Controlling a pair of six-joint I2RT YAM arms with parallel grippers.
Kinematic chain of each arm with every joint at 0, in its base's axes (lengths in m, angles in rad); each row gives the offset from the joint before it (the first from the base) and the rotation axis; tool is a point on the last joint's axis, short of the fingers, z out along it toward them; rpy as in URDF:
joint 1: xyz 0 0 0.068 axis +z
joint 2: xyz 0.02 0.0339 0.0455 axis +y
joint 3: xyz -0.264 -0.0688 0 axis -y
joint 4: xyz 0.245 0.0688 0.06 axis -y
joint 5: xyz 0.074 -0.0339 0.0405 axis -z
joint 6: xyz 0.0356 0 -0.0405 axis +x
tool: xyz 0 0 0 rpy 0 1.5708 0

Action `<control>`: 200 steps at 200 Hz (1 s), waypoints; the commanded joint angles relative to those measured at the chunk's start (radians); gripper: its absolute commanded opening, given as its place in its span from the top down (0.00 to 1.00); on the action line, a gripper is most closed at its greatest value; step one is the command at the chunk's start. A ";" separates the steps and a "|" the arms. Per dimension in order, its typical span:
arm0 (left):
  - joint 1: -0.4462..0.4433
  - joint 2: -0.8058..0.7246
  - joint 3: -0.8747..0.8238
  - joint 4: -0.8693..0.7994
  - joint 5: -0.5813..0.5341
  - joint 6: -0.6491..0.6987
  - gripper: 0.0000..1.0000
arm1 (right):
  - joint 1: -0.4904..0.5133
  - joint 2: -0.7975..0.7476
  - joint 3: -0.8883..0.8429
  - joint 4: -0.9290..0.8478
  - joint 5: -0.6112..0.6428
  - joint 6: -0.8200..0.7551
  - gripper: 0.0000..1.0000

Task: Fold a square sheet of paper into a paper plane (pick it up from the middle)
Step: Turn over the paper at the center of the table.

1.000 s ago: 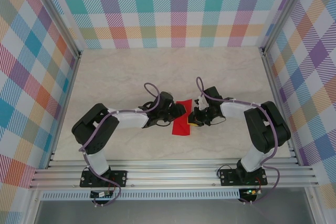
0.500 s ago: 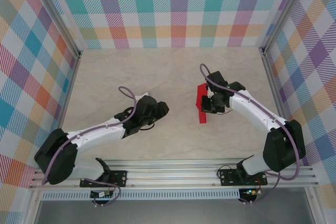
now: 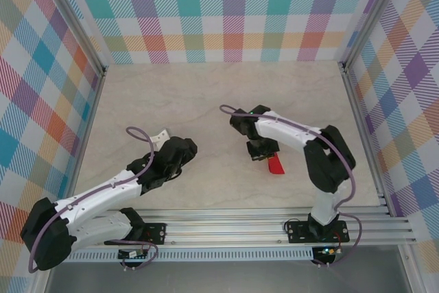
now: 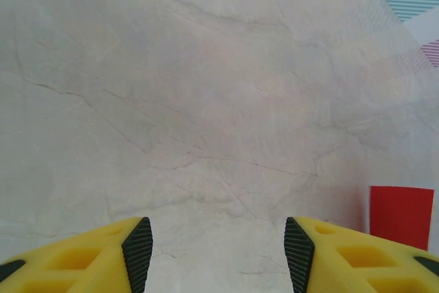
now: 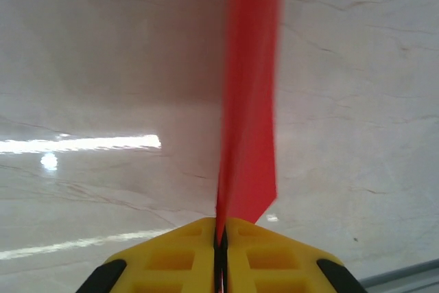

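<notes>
The paper plane [image 3: 275, 165] is a narrow red folded strip hanging just right of the table's middle. My right gripper [image 3: 263, 150] is shut on it. In the right wrist view the yellow fingers [image 5: 185, 252] meet on the fold, and the red plane [image 5: 250, 101] runs away from them, blurred, above the marble. My left gripper [image 3: 180, 150] hovers left of centre, apart from the plane. In the left wrist view it [image 4: 218, 252] stands open over bare marble with nothing between its black pads [image 4: 138, 250]. A red patch of the paper [image 4: 401, 214] shows at that view's lower right.
The marble table [image 3: 206, 101] is walled by checked panels [image 3: 226, 12] at the back and on both sides. Aluminium rails [image 3: 226, 228] carrying both arm bases run along the near edge. A metal post [image 3: 360, 114] edges the right side.
My right gripper has carried the red paper from the centre, out to the back right, then round to right of the middle. The left arm has drawn back to the left and its jaws have widened.
</notes>
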State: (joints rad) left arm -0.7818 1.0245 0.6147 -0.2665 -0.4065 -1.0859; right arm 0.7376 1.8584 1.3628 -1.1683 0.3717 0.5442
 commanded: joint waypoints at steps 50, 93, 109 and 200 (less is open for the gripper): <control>0.008 -0.111 -0.035 -0.102 -0.075 -0.033 0.41 | 0.111 0.207 0.245 0.069 -0.274 0.020 0.80; 0.008 -0.097 -0.040 -0.071 -0.040 -0.026 0.40 | 0.106 0.217 0.262 0.169 -0.447 -0.005 0.75; 0.007 -0.080 -0.035 -0.050 -0.012 -0.010 0.40 | 0.100 0.179 0.239 0.220 -0.512 -0.013 0.69; -0.003 0.291 0.107 0.201 0.336 0.122 0.52 | -0.245 -0.205 -0.287 0.523 -0.713 -0.024 0.56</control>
State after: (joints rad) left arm -0.7803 1.2205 0.6495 -0.1764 -0.2222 -1.0225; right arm 0.5709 1.6844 1.1774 -0.7181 -0.2508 0.5385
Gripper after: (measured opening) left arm 0.501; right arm 0.444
